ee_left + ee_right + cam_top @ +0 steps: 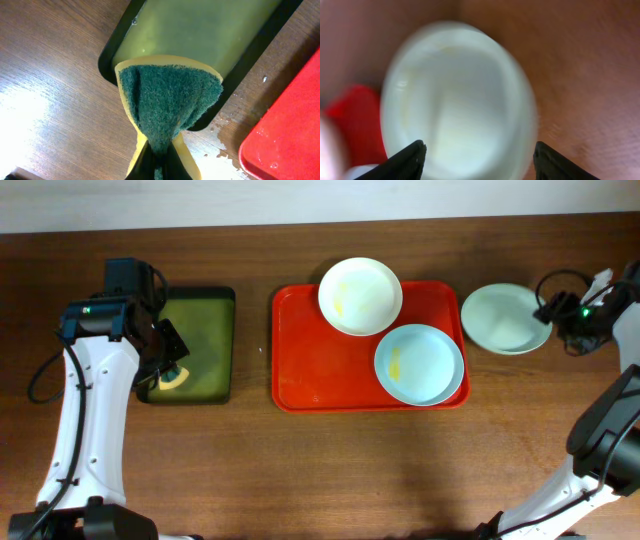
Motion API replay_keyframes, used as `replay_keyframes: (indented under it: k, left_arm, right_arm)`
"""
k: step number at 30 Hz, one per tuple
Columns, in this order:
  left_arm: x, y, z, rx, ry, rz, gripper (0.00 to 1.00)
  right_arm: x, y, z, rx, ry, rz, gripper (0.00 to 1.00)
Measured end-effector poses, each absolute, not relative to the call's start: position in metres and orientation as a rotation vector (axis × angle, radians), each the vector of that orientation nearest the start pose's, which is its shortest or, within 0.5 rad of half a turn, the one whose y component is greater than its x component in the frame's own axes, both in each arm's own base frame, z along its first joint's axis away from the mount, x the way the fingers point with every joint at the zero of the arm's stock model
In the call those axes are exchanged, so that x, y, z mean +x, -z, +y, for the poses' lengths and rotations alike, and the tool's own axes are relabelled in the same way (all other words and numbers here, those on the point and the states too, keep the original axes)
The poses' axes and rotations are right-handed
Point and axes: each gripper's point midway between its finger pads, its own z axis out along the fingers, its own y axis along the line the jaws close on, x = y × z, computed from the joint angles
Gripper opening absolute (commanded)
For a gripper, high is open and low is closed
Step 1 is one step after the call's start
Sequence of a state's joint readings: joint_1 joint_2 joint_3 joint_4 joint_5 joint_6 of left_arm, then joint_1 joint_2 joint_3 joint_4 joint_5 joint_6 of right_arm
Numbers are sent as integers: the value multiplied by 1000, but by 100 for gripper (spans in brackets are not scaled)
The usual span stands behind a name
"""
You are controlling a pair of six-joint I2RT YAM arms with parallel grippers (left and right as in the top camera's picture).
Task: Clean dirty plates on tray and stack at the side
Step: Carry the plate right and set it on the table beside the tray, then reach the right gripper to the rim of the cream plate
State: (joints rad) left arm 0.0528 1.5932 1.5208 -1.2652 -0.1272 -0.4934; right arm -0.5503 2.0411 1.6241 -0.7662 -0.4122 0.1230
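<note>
One plate set at the side, two smeared plates on the red tray (300, 380): roughly a third done, by my estimate.

A white-cream plate (360, 296) overhangs the tray's far rim. A pale blue plate (419, 364) sits at the corner near the right arm. Both show yellowish smears and need wiping. The third plate (505, 318) lies on the bench just beside the tray and looks clean, though the wrist view is blurred. All plates are flat, hollow side up, round, so no long axis. The tray's long axis runs arm to arm. The left tool (157, 167) is clamped on a folded sponge (170, 100) over the dark green tray (205, 330). The right tool (480, 144) is spread wide at the third plate, gripping nothing.
</note>
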Motion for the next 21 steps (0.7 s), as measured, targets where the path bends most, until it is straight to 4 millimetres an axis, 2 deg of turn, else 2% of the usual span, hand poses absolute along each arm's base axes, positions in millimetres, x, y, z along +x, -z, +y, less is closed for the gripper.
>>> replay_keyframes:
  k: [1,2,3,5,7,8,10,11,14,15,16,18,20,21]
  left_arm:
    - [330,-182,39,-799,-105,2771,0]
    - [331,-182,39,-798,-103,2768,0]
    - [331,-182,39,-798,-103,2767,0]
    - [331,-182,39,-798,-103,2767,0]
    - [331,-182,39,-798,-104,2766,0]
    - [331,-182,39,-798,-104,2767,0]
    - [331,-182,39,-798,-104,2768,0]
    - [331,-182,39,-797,-103,2768,0]
    - [330,-182,39,-798,-103,2769,0]
    - [330,-182,39,-798,-104,2769,0]
    - [331,-182,39,-798,-104,2768,0]
    - [330,-182,39,-797,-104,2769,0]
    - [330,-182,39,-797,-103,2769,0]
    - [330,-182,39,-797,-104,2769,0]
  right_arm:
    - [452,-105,-185,730,-478,2493,73]
    - [472,-135,-171,630,-554,2420,75]
    - [481,-152,-160,570,-580,2390,75]
    - [503,-190,-112,365,-632,2337,78]
    - [515,-196,-56,196,-635,2356,80]
    - [518,-192,-38,149,-628,2373,80]
    - [529,-173,9,35,-540,2426,80]
    - [534,-156,30,-16,-480,2462,80]
    - [540,-100,70,-99,-346,2565,80]
    - [541,-86,71,-105,-297,2588,79]
    - [539,-59,82,-127,-282,2634,78]
    - [542,-36,85,-136,-248,2655,72]
    - [540,-16,87,-140,-224,2686,49]
    - [542,-15,90,-151,-235,2677,41]
